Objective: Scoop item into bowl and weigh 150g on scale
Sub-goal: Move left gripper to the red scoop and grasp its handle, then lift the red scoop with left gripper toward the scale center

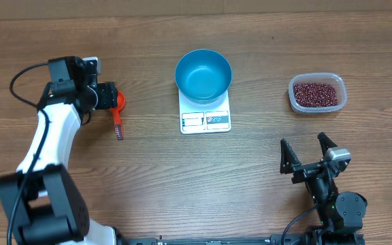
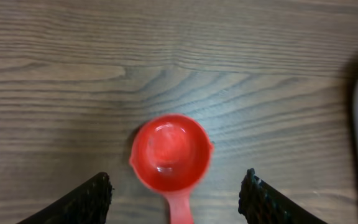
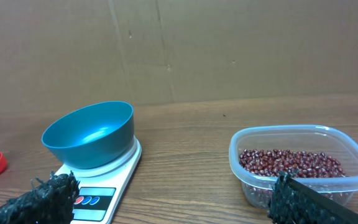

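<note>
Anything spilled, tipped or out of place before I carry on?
Nothing stands out. The bowl sits upright and empty on the scale. The beans are all inside the tub, with none loose on the table. The empty scoop lies flat under the open left gripper.

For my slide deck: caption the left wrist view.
Left fingers flank an empty red scoop lying on the wooden table.

"What carried everything?"

"A brown wood-grain surface (image 1: 148, 177). A white scale (image 1: 205, 120) lay flat near its middle."

"And to the sides?"

"A red scoop (image 1: 118, 122) lay well to the left and a clear tub (image 1: 344, 95) well to the right, none touching."
</note>
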Available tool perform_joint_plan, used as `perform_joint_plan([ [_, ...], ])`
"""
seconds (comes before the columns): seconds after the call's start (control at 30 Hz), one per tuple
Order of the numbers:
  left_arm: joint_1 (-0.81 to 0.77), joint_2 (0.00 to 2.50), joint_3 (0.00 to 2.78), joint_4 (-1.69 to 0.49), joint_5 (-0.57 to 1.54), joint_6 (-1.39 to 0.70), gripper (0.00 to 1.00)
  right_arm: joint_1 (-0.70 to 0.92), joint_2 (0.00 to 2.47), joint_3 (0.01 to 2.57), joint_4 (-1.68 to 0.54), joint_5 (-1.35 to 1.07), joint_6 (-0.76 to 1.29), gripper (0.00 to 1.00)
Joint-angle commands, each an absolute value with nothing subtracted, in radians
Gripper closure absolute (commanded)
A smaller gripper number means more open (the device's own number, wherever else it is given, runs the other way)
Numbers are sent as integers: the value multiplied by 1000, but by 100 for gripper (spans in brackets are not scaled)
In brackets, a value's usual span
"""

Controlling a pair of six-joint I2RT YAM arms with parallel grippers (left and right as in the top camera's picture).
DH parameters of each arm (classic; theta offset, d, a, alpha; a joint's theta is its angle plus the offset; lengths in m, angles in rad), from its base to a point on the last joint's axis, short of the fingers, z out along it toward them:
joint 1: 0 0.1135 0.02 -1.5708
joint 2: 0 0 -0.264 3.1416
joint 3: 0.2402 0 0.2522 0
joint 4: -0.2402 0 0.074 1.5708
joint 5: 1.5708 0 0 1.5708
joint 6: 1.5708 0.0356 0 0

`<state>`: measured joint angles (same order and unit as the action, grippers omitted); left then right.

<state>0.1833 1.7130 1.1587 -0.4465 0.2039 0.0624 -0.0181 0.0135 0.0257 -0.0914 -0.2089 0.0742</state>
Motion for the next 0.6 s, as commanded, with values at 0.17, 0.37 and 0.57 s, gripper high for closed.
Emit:
perform_joint_plan([
  [0.17,183,1852,1181,-336,198,94,33,-12,3,19,-87,-202,74,0],
  [0.37,183,1909,1181,-281,171,90,38,-12,3,19,-87,-202,74,0],
  [0.57,183,1949,1181,-267,156,90,47,-12,3,19,-87,-202,74,0],
])
